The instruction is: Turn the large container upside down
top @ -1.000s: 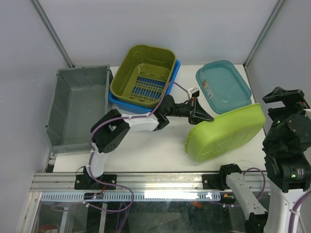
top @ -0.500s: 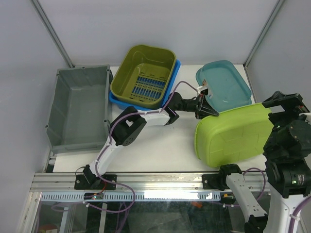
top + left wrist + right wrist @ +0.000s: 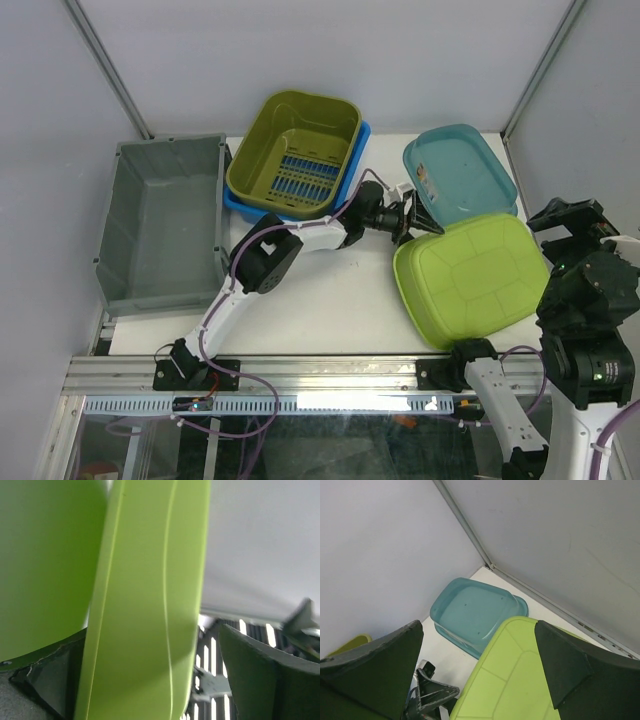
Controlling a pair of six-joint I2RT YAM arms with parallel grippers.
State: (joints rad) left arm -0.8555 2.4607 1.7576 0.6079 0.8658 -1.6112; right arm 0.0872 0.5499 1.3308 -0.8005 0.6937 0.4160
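The large container [image 3: 470,280] is lime green and lies upside down on the right of the table, its ribbed base facing up. My left gripper [image 3: 415,222] is at its far-left corner and open. In the left wrist view the container's rim [image 3: 145,610] stands between the spread fingers [image 3: 260,675], with a gap showing beside the right one. My right gripper [image 3: 575,220] hangs open above the container's right side, holding nothing. Seen from the right wrist, the container's base [image 3: 520,680] lies below the gripper [image 3: 480,670].
A teal container [image 3: 460,178] sits just behind the lime one, almost touching it. An olive basket [image 3: 295,155] rests in a blue tub [image 3: 240,208] at the back centre. A grey bin [image 3: 165,220] stands along the left edge. Enclosure walls surround the table.
My left gripper has opened and let go of the lime container's rim. The container went from tilted to lying flat, base up. The left gripper drew back slightly leftward.
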